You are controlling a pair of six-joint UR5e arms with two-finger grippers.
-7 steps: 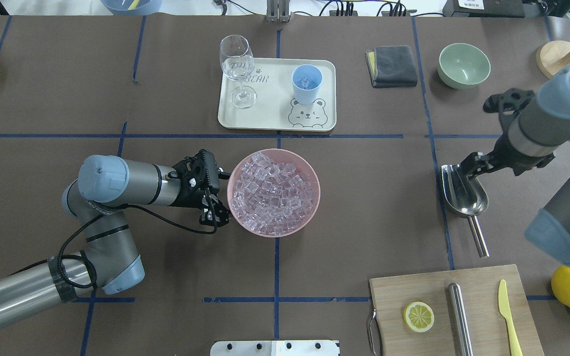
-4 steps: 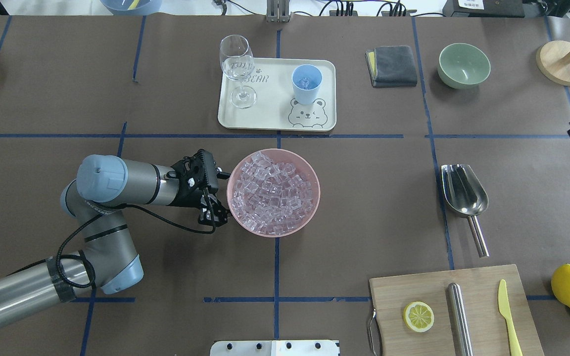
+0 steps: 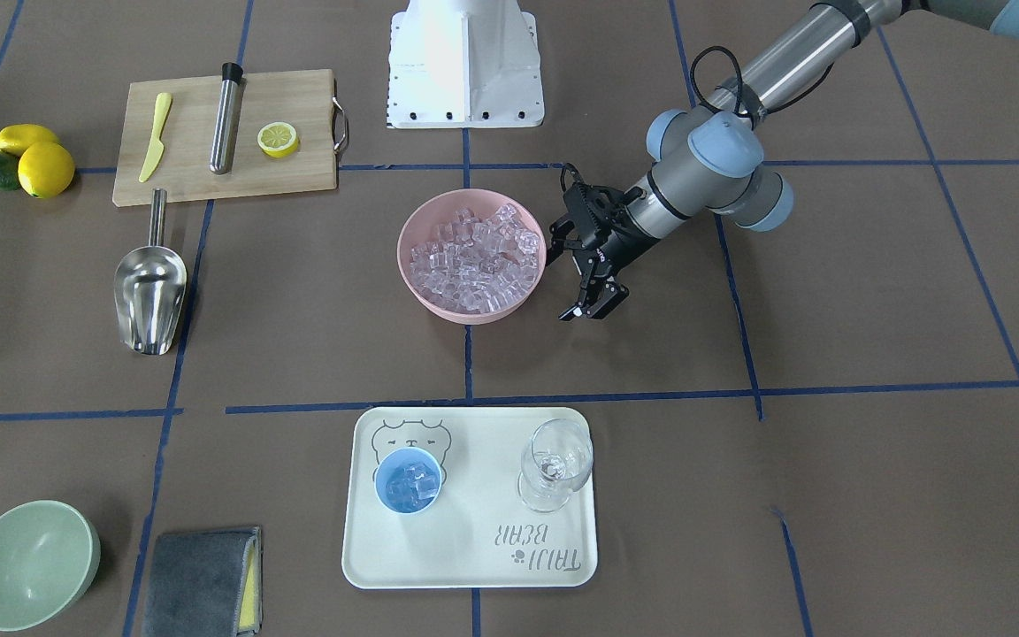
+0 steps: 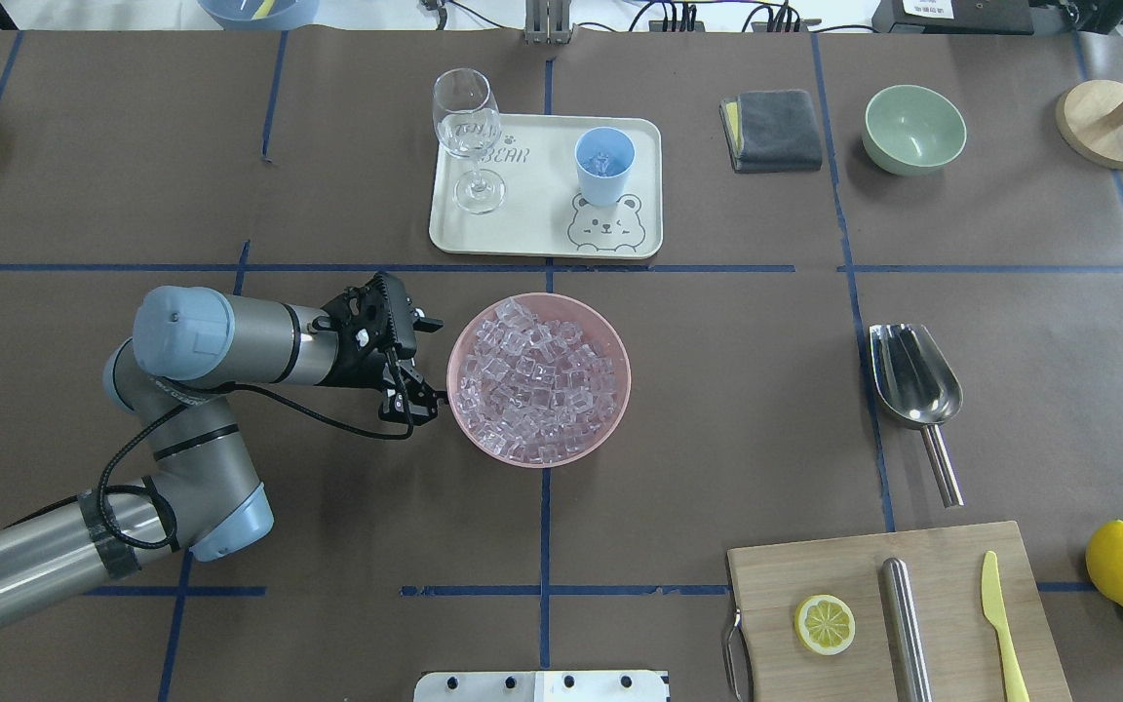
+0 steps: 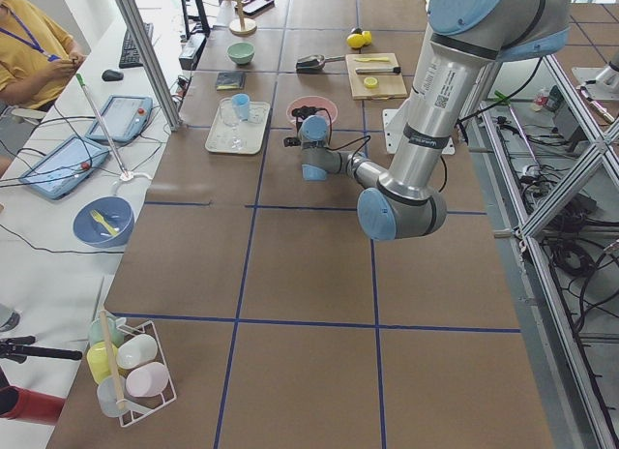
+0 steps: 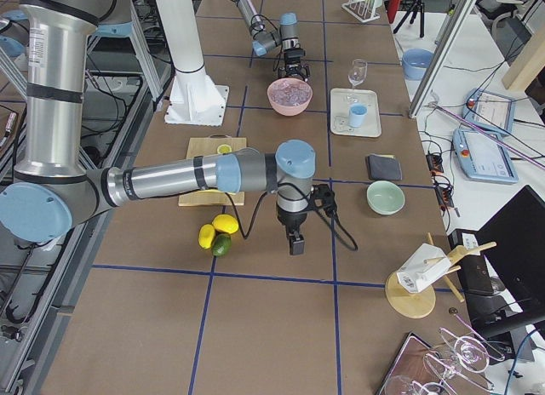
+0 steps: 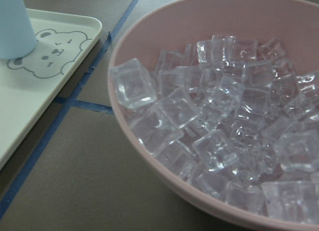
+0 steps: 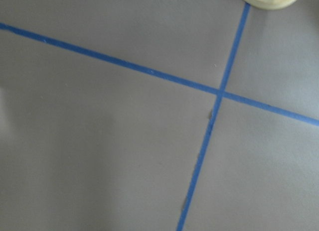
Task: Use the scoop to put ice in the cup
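The steel scoop (image 4: 913, 376) lies empty on the table at the right, handle toward me; it also shows in the front view (image 3: 150, 288). Clear ice (image 4: 536, 378) fills a pink bowl (image 4: 620, 409) at the centre. The light-blue cup (image 4: 604, 166) stands on a cream tray (image 4: 542, 239) and holds a few cubes (image 3: 407, 483). My left gripper (image 4: 435, 363) is open and empty, just beside the bowl's left rim. My right gripper (image 6: 295, 241) shows only in the right side view, low over bare table; I cannot tell its state.
A wine glass (image 4: 467, 127) stands on the tray. A grey cloth (image 4: 772, 129), a green bowl (image 4: 913, 128) and a wooden stand (image 4: 1110, 123) are at the far right. A cutting board (image 4: 951, 556) with lemon slice, steel cylinder and knife, and lemons (image 4: 1122, 564), are near right.
My right arm, which was over the scoop, has pulled out of the overhead view; the scoop stays on the table. My left gripper has shifted slightly left and toward the far side.
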